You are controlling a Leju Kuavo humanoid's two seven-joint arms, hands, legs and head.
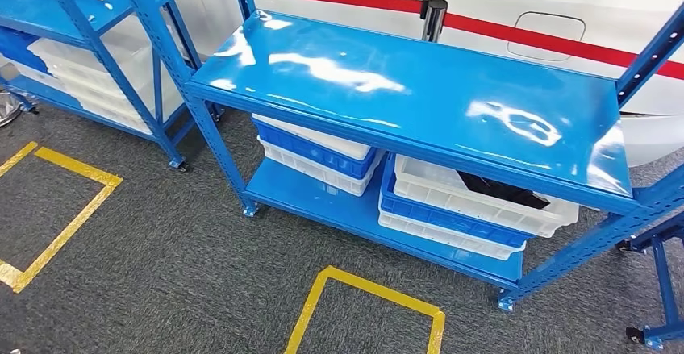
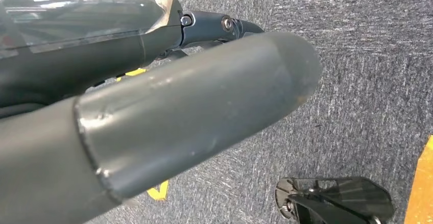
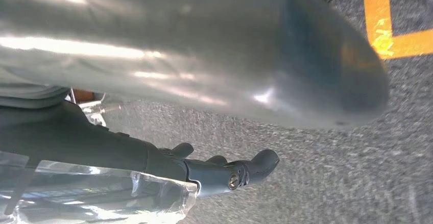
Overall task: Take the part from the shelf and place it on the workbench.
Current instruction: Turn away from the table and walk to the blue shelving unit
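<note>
blue shelf point(image 1: 419, 104) stands ahead; a dark part point(image 1: 500, 189), partly hidden, lies in the upper white crate point(image 1: 484, 201) at four o'clock on the lower level. it looks rigid and light, best taken by its exposed edge. left hand point(image 2: 153, 106) and right hand point(image 3: 204, 168) hang over carpet, fingers extended, holding nothing.

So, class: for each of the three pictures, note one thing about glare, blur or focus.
Head view: sharp, but white glare patches lie on the glossy blue shelf top. Left wrist view: the thick grey thumb of the left hand looms large; the grey carpet looks streaked. Right wrist view: the right hand is soft-edged, with bright highlights.
</note>
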